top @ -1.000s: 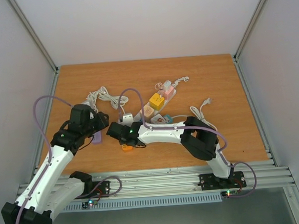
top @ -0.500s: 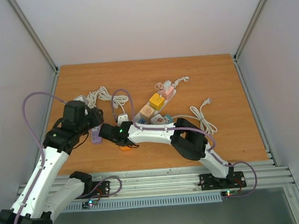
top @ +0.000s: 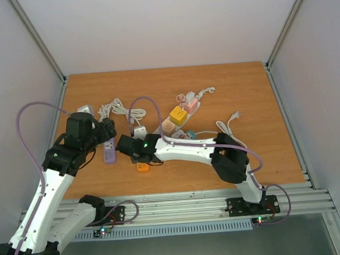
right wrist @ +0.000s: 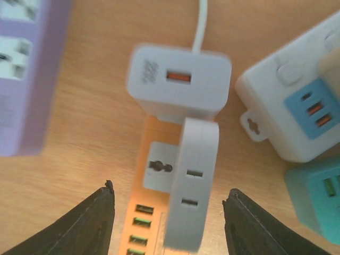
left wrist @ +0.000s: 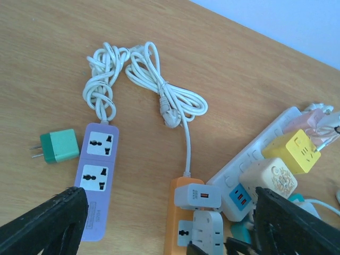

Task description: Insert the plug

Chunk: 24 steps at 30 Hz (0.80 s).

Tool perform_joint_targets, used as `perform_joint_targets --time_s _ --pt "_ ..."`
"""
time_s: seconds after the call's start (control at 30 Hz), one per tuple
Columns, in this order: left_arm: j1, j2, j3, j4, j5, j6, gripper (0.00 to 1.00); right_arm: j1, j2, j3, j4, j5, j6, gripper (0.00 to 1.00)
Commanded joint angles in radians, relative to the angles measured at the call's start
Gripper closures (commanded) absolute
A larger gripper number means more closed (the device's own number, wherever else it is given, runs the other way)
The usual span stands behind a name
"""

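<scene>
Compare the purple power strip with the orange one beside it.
The purple strip has both visible sockets bare; the orange strip carries white adapters. The purple strip shows wall-type sockets; the orange strip also has a row of small USB-like ports. Both lie flat on the wooden table, side by side.

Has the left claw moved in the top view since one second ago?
Yes. The left claw has shifted toward the table's left edge, away from the orange power strip, which stayed put.
</scene>
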Motion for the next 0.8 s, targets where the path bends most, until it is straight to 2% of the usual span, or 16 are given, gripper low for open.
perform_joint_targets --time_s 0.0,0.17,0.4,0.63,0.77 --pt "0.007 0.025 0.045 -0.012 -0.06 0.038 0.11 0.006 -0.125 0.003 0.002 0.02 -0.038 0.42" --pt "0.009 0.052 0.062 -0.025 -0.096 0.048 0.01 0.006 -0.188 -0.021 -0.005 0.038 -0.067 0.42" --pt "0.038 0.113 0.04 -0.007 -0.085 0.07 0.01 0.003 -0.353 -0.158 0.086 0.039 -0.135 0.42" --pt "0.239 0.225 -0.022 0.056 0.102 0.029 0.01 -0.021 -0.459 -0.284 0.139 -0.017 -0.178 0.41" --pt "0.338 0.323 -0.037 0.047 0.061 -0.028 0.12 -0.029 -0.488 -0.329 0.159 -0.041 -0.203 0.42"
